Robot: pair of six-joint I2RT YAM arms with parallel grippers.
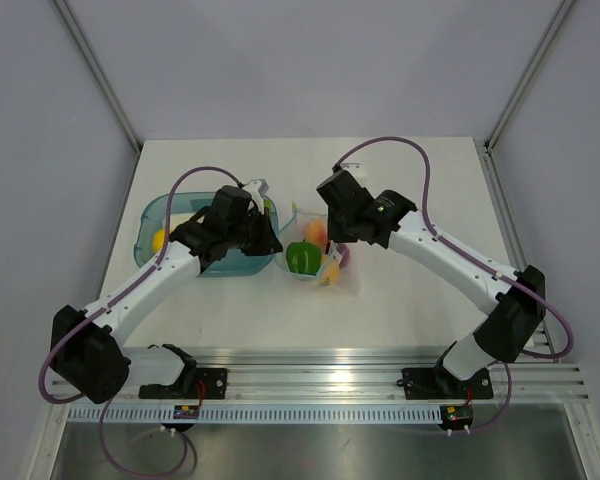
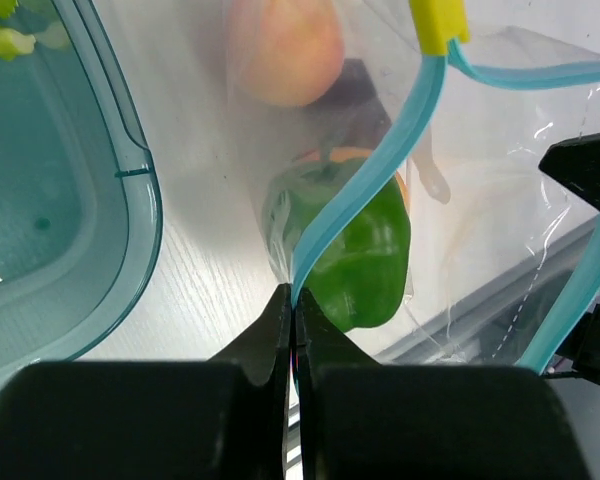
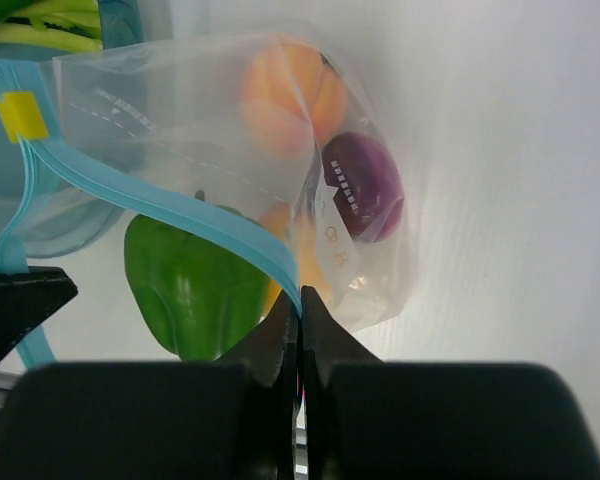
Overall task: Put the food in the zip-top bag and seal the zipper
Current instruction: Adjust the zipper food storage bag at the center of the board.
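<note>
Your zip-top bag [image 1: 318, 262] lies mid-surface [image 1: 400, 190], with the teal tray [image 1: 152, 215] at its 9 o'clock. Both sets of jaws are clenched on the zipper [image 2: 360, 185]: the left jaws pinch it on the bag's 9 o'clock side, the right jaws nearer 1 o'clock.

A green pepper [image 2: 365, 250], a peach-coloured piece [image 2: 285, 50] and a purple piece [image 3: 365, 185] sit inside the bag. Green stalks [image 2: 0, 35] are in the tray.

Expect the film to be thin, limp and slick, so it will probably crumple or slide out of a pinch. The blue strip looks like the stiffest part, so keep your hold there. By the yellow tab [image 2: 438, 25] the strip splits in two, so the mouth seems unsealed. The contents look light and rounded, and they may roll toward the mouth if you tip the bag.
</note>
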